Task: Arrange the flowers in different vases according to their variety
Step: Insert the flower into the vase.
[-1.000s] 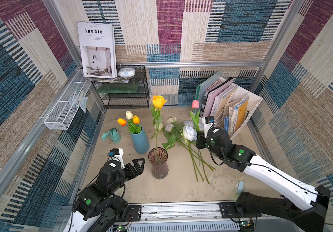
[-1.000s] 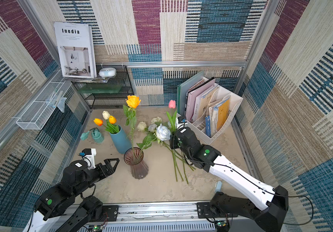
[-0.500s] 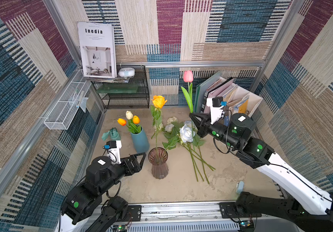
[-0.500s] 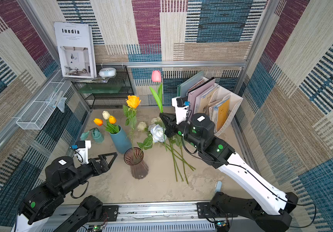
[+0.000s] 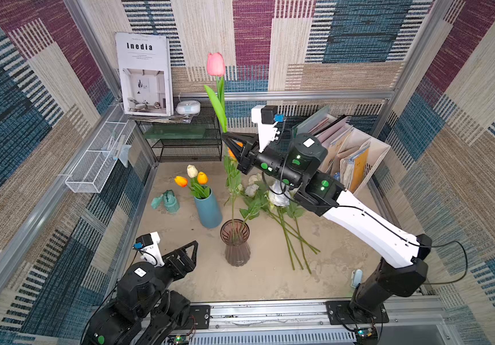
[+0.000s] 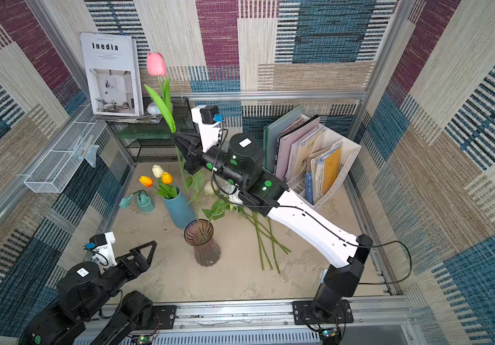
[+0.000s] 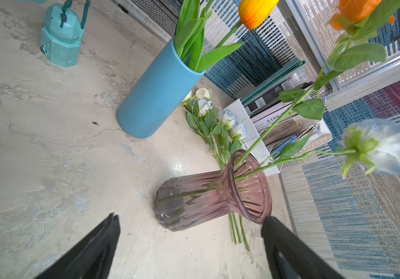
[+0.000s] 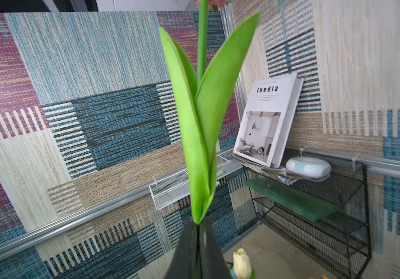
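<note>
Top views first: in both, the right gripper [image 5: 224, 136] pinches the pink tulip [image 5: 215, 64] about mid-stem, upright and high over the table [image 5: 264, 283]. Three tulips [image 5: 202, 178] stand in the blue vase [image 5: 209, 210], so I judge the pink one belongs there next. The left gripper [image 5: 188, 254] hangs low near the purple glass vase [image 5: 236, 248], jaws spread, holding nothing. A bunch of roses [image 5: 251, 189] lies on the table beside the right arm, yet to be sorted. The arm covers some of them, so their count is unclear.

Left wrist view: the purple glass vase holds two stems, an orange rose [image 7: 356, 10] and a pale-blue rose [image 7: 384, 147].

Right wrist view: the jaws are pressed together on the stem just under the leaves [image 8: 201, 145]. The bloom is cut off at the frame edge.
</note>
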Motion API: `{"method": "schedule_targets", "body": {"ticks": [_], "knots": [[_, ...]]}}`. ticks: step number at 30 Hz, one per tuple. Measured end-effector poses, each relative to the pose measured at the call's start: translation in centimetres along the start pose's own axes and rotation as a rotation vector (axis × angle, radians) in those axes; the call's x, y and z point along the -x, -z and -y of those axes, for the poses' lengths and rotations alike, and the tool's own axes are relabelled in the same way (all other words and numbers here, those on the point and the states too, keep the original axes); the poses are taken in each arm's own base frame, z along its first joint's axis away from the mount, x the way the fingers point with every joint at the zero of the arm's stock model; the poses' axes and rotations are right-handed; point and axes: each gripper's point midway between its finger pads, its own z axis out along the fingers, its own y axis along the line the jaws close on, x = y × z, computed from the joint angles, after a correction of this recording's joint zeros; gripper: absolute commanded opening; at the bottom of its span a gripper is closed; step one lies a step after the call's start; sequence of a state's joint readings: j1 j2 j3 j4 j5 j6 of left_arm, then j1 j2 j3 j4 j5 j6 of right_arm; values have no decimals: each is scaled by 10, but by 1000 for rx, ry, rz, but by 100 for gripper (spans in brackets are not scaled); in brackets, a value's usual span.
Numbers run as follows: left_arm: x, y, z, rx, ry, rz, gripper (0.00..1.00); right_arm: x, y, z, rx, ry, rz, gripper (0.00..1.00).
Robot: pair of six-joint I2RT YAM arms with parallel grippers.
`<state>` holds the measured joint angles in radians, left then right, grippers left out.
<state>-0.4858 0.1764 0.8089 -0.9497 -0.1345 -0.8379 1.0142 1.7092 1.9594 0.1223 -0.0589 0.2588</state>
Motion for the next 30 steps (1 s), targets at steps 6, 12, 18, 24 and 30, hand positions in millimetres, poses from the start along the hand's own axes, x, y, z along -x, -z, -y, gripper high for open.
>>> {"method": "schedule_targets", "body": {"ticks": [6,12,18,24,30], "knots": [[1,4,0,-13,2,12,97,-66,-41,-11,7,113,-16,0],[6,16,1,-37,8,48,97,-140,-59,-1,-18,233,-21,0],[5,21,-3,-36,9,55,97,-171,-74,13,-56,315,38,0],[5,23,-3,-43,10,62,97,-183,-83,25,-109,380,92,0],[5,23,-5,-37,9,65,97,-198,-85,37,-158,409,98,0]]}}
